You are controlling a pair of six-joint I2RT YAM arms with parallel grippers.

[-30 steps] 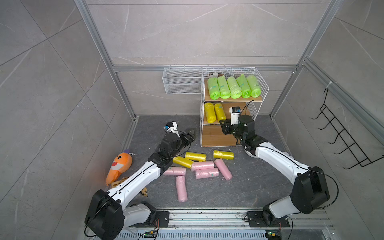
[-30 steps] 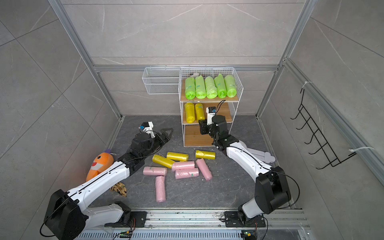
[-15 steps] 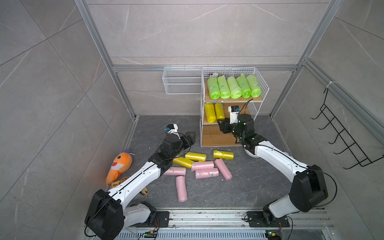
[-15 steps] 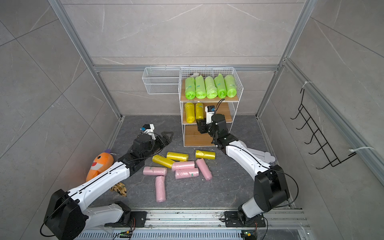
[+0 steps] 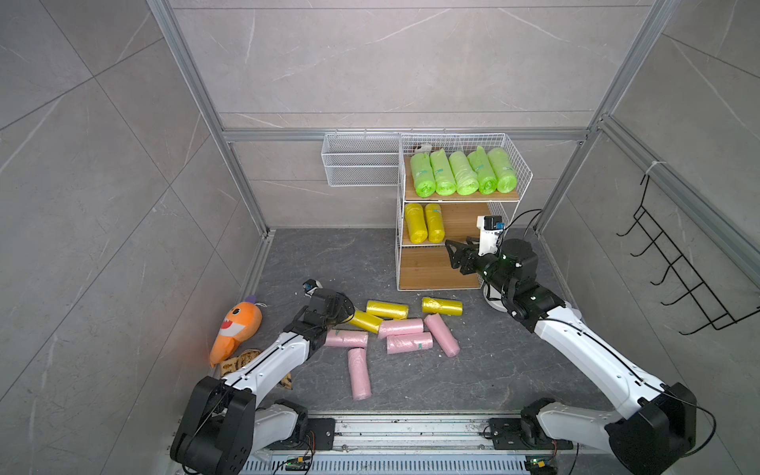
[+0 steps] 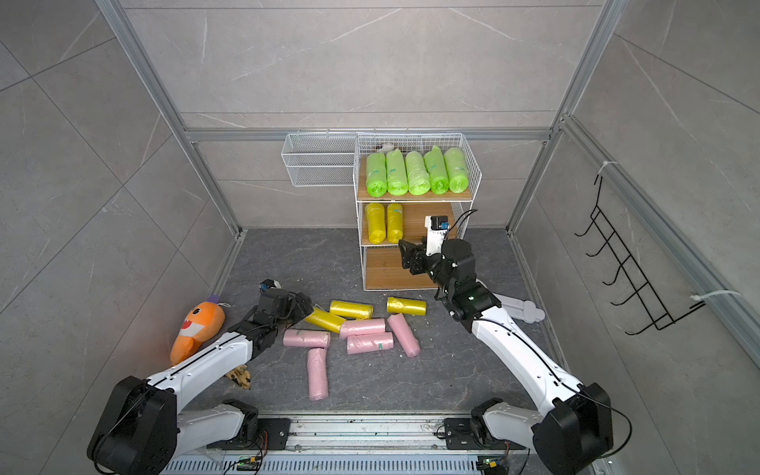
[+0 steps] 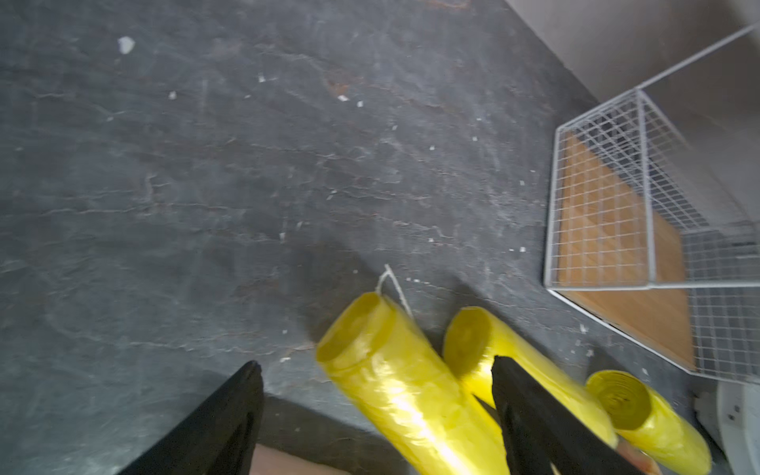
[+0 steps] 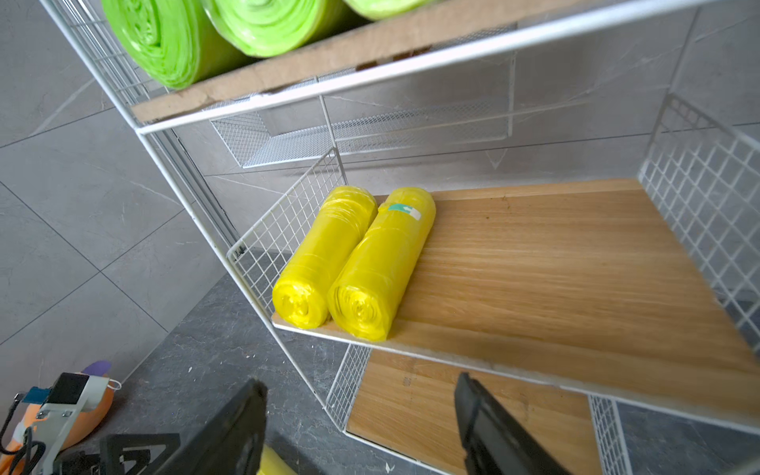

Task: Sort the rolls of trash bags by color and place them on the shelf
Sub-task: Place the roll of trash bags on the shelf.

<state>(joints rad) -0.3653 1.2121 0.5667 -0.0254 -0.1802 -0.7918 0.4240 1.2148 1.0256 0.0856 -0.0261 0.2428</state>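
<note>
On the top board of the shelf (image 5: 460,224) five green rolls (image 5: 462,172) lie side by side, so that color looks done. Two yellow rolls (image 8: 353,263) sit at one side of the middle board, leaving room for more. The right tool (image 8: 361,380) hangs open and empty in front of that board. The left tool (image 7: 376,364) is open too, one finger on each side of a yellow roll (image 7: 403,390) on the floor (image 7: 205,185), likely to pick it up next. Five pink rolls (image 5: 401,327) wait on the floor.

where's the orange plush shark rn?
In both top views the plush shark lies on the floor at the far left, right beside the left arm and apart from the loose rolls.
</note>
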